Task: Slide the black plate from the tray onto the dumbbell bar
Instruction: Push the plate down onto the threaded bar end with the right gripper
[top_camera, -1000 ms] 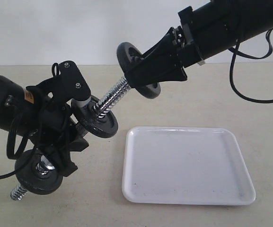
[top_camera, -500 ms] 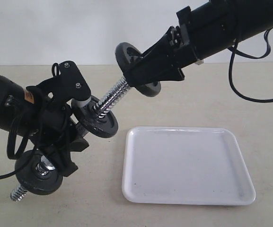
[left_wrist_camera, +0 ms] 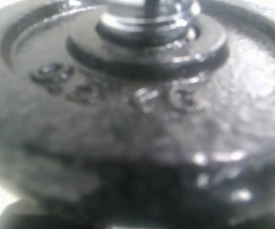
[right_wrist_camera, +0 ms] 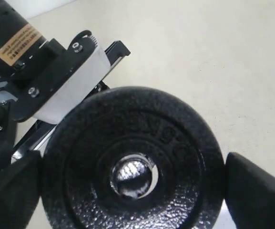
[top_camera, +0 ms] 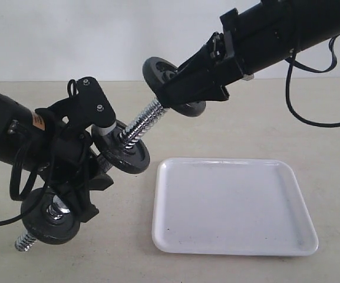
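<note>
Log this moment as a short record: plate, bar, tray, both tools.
plate: round black cast-iron plate, off the tray, clamped in right tool
bar: chrome threaded dumbbell bar, tilted, held in the air by left tool
alignment: bar tip shows in the plate's centre hole; how far on cannot be told
also on bar: upper black disc, lower black disc
tray: shallow white plastic tray, nothing in it

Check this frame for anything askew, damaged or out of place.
Nothing stands out. The left gripper holds the dumbbell bar tilted, and the right gripper holds the black plate square at its upper end, the bar tip showing through the plate's hole. No damage or spill visible.
</note>
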You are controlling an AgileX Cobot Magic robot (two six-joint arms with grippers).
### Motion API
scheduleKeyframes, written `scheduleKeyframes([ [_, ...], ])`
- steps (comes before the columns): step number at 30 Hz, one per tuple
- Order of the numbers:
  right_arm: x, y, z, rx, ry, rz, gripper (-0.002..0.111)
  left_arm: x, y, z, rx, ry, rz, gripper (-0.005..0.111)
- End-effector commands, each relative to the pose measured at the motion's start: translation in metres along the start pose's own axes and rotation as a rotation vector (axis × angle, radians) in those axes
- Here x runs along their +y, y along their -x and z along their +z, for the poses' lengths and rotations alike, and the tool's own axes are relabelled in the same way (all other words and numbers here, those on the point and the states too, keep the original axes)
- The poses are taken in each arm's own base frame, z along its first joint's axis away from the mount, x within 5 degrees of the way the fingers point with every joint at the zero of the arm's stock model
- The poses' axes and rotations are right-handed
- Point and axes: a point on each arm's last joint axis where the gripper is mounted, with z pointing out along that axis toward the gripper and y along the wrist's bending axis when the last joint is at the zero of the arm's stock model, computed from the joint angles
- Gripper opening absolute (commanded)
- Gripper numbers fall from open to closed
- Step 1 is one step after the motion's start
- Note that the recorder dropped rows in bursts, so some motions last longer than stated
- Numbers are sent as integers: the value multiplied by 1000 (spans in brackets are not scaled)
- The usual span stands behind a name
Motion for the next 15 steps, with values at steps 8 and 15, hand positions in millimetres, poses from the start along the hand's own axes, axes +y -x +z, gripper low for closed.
scheduleKeyframes([
  [8,4,0,-1,19,33,39,0,19,37,-39,-358,253,-1,4],
  [15,-9,-10,17,-14,131,121,0,19,38,-43,-372,260,-2,4],
])
